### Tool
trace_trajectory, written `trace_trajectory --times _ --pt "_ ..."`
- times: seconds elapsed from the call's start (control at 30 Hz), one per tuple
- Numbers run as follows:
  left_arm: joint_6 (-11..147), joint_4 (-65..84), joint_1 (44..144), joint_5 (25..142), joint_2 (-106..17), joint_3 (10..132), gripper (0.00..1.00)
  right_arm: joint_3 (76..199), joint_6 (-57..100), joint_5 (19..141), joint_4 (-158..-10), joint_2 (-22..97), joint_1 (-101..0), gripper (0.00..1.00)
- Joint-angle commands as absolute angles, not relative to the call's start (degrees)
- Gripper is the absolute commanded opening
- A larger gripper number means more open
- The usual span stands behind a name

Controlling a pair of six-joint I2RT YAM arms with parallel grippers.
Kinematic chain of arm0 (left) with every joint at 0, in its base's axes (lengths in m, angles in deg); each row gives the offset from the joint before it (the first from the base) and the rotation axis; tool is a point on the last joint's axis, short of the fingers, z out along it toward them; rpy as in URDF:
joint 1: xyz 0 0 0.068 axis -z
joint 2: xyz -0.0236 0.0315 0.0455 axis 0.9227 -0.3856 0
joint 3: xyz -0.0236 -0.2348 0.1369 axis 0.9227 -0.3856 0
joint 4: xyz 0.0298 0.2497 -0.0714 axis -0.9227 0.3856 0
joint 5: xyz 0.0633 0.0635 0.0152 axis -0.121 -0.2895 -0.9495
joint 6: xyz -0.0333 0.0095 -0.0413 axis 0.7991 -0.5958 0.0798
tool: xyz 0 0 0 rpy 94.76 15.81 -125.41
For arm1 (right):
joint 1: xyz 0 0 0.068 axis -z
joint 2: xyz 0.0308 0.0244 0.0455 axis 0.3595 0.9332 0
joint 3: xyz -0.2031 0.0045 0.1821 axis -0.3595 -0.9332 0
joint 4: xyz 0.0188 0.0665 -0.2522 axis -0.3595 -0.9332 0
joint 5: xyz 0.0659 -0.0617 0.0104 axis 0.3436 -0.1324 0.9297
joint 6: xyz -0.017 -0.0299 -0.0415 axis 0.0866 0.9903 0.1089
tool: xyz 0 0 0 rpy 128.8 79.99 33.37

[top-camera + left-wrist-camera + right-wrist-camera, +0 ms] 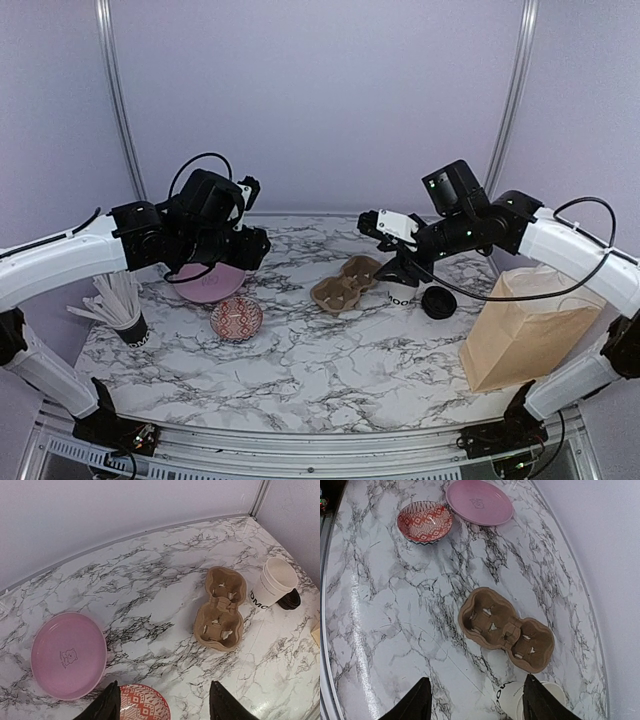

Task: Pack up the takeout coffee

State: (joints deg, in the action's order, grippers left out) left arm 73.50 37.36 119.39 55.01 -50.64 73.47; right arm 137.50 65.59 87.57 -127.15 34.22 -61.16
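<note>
Right tool [477,678], fingers spread and gripping nothing, hangs above the bench [395,605] with one finger over the cup [510,699]. The cup stands upright and uncovered just beside the tray [505,630], at the tray's end nearer the bag [525,330]. Its lid [290,600] lies on the bench just beside it. Left tool [163,683], likewise spread and holding nothing, hangs over the bowl [145,707] near the plate [67,655], well apart from the cup. Hazard: the right tool sits off-centre, so a straight descent would probably land a finger on the rim, tipping the cup or denting its paper wall. With the lid off, any contents could spill; whether the cup is filled cannot be told.
</note>
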Motion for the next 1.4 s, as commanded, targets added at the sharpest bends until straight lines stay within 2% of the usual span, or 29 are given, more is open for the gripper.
trace_trajectory --times 0.0,0.17,0.43,0.7,0.97,1.23,1.37 --pt "75.9 42.0 119.4 48.3 -53.3 76.9 0.61 138.3 61.9 82.4 -119.1 39.2 -61.5 0.58" --pt "76.5 42.1 118.5 45.6 -55.3 77.2 0.63 139.6 58.6 74.5 -118.5 45.4 -60.7 0.56" --pt "76.4 41.9 118.2 47.8 -57.5 77.6 0.63 144.1 55.6 74.1 -119.4 52.3 -52.3 0.5" --pt "76.7 41.7 118.3 47.9 -58.8 77.4 0.64 147.3 55.7 70.5 -123.7 56.3 -49.5 0.5" --pt "76.6 41.4 118.2 48.8 -59.2 77.3 0.64 147.8 54.9 71.1 -125.5 56.9 -49.2 0.45" --pt "77.3 41.1 118.2 49.0 -58.6 76.5 0.64 147.9 53.9 70.2 -129.1 56.9 -49.2 0.44" --pt "77.8 40.9 118.2 49.7 -58.8 76.2 0.64 147.8 54.0 70.4 -131.0 56.6 -49.3 0.35"
